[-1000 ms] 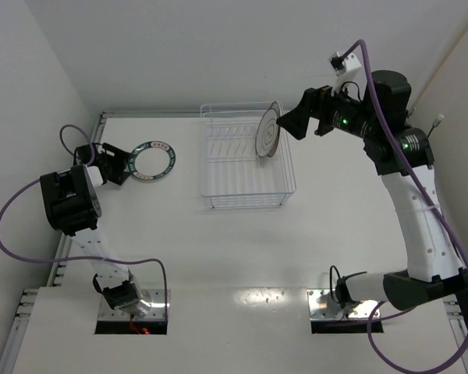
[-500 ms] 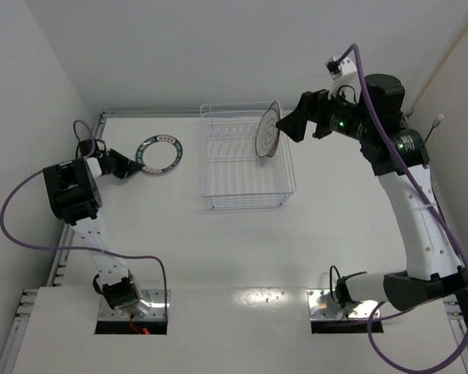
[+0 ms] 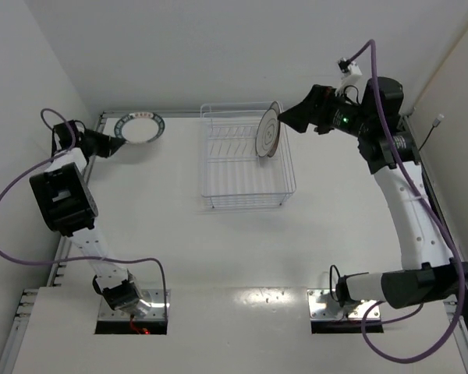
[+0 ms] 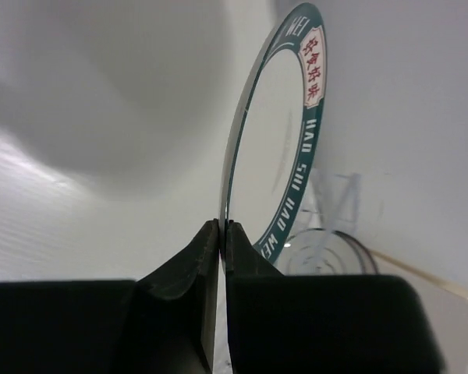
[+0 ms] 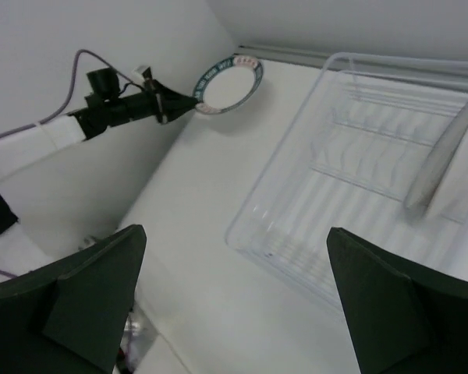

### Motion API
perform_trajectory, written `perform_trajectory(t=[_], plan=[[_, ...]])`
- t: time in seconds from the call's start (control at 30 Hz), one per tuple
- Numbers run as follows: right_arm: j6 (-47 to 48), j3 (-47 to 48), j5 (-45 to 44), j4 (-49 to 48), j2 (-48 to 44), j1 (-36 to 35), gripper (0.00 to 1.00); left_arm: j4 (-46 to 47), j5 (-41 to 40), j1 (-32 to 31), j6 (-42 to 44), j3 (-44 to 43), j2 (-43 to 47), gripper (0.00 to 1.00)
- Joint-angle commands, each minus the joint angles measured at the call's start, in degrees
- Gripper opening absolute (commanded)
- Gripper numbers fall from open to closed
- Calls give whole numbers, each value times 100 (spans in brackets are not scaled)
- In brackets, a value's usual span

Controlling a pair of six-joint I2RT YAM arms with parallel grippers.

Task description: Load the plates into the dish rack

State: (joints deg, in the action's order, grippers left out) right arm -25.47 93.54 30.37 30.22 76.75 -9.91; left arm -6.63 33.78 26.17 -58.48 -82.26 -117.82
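Note:
At the table's back left corner, my left gripper is shut on the rim of a white plate with a dark teal patterned rim. The plate is held up off the table. In the left wrist view that plate stands edge-on, its rim pinched between the gripper's closed fingers. The white wire dish rack sits at the back middle, and two more plates stand upright at its right side. My right gripper hovers open just right of those plates. In the right wrist view the gripper is above the rack with nothing between its fingers.
The back wall runs close behind the rack and the held plate. The left wall is right beside the left arm. A purple cable loops off that arm.
The left gripper has shut on the patterned plate's rim and carried it up and toward the back left corner. The right gripper has drawn back slightly from the racked plates.

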Motion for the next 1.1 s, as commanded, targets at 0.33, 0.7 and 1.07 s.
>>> perform_trajectory(t=[0.33, 0.7, 1.07], plan=[[-4952, -3140, 2018, -6082, 297, 771, 100, 2063, 656, -1122, -1852, 992, 2509, 0], [-5012, -2546, 1595, -6152, 1822, 140, 100, 1718, 1042, -3080, -1359, 869, 2756, 0], [-2967, -1366, 225, -3425, 2210, -187, 0, 140, 1108, -3577, -826, 721, 2956, 38]])
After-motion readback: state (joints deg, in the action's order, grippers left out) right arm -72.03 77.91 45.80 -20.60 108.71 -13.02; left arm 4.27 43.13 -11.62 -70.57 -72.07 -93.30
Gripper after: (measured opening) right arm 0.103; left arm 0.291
